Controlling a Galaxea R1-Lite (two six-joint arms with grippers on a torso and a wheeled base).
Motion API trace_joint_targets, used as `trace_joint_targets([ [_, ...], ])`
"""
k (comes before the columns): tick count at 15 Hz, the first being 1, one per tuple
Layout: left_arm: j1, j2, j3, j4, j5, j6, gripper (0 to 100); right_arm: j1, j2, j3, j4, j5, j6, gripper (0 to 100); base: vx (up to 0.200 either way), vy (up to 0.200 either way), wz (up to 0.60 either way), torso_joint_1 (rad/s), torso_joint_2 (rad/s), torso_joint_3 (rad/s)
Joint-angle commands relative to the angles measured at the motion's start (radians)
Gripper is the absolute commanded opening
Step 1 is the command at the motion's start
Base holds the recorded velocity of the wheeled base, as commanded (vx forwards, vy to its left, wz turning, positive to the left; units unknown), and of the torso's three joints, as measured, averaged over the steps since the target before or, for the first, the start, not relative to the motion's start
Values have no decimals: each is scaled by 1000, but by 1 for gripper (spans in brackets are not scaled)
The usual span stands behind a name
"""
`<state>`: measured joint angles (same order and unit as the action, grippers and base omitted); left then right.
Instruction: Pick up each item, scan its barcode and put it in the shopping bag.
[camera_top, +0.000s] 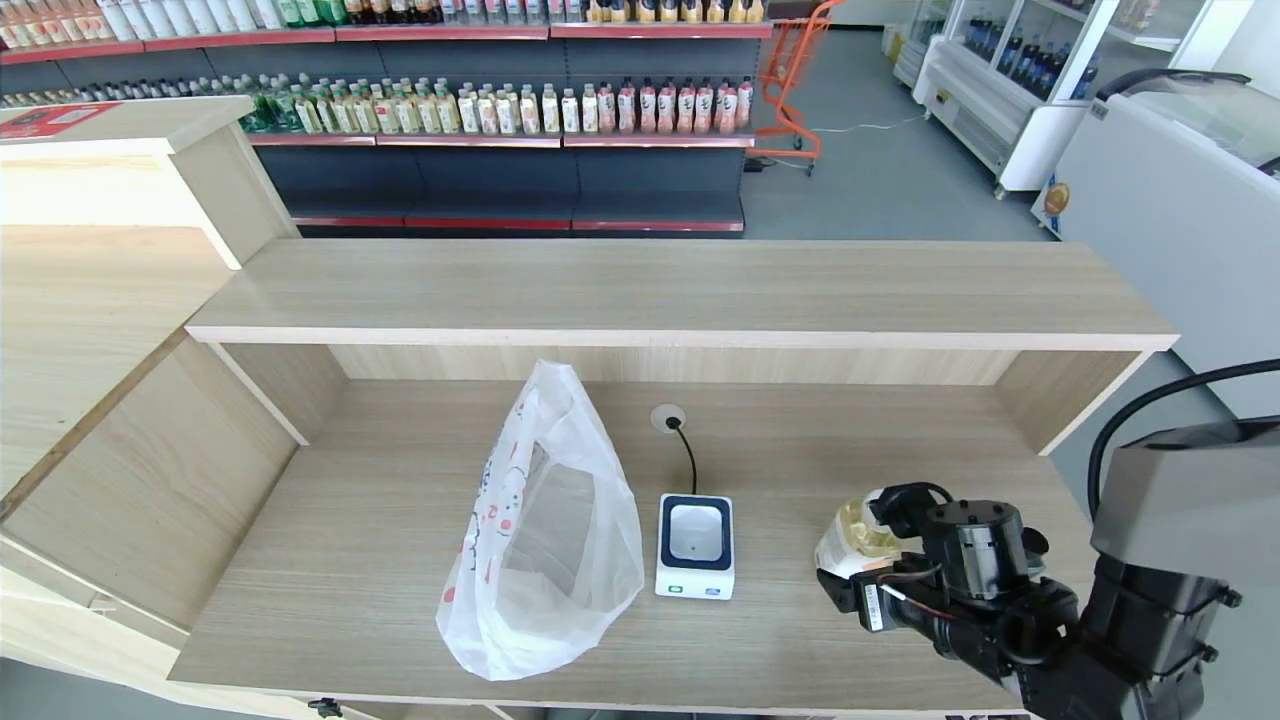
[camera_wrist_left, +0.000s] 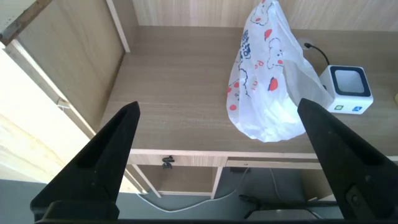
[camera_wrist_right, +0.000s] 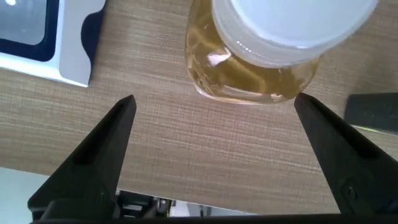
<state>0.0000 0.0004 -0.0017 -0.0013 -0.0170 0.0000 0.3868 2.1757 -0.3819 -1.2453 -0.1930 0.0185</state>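
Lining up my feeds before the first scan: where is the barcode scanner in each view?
Head view: barcode scanner mid-counter, between the shopping bag and the bottle.
Left wrist view: scanner close beside the bag.
Right wrist view: its blue-rimmed corner beside the bottle.
Shared landmark: the wooden counter it stands on.

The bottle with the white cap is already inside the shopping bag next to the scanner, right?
Not quite. The bottle is not inside the shopping bag. It is on the counter, on the other side of the scanner. The bag does sit next to the scanner. The head view shows this.
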Motion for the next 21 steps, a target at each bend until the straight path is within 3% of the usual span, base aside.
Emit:
trace_joint_targets([
  [1, 0, 0, 0, 0, 0, 0, 100, 6, 124, -3, -109, -2, -72, 100, 0, 0, 0, 0, 0, 0],
  [5, 0, 0, 0, 0, 0, 0, 100, 12, 210, -38, -232, -10, -129, 100, 0, 0, 0, 0, 0, 0],
  [21, 0, 0, 0, 0, 0, 0, 100, 17, 288, -247, -306, -13, -206, 100, 0, 0, 0, 0, 0, 0],
])
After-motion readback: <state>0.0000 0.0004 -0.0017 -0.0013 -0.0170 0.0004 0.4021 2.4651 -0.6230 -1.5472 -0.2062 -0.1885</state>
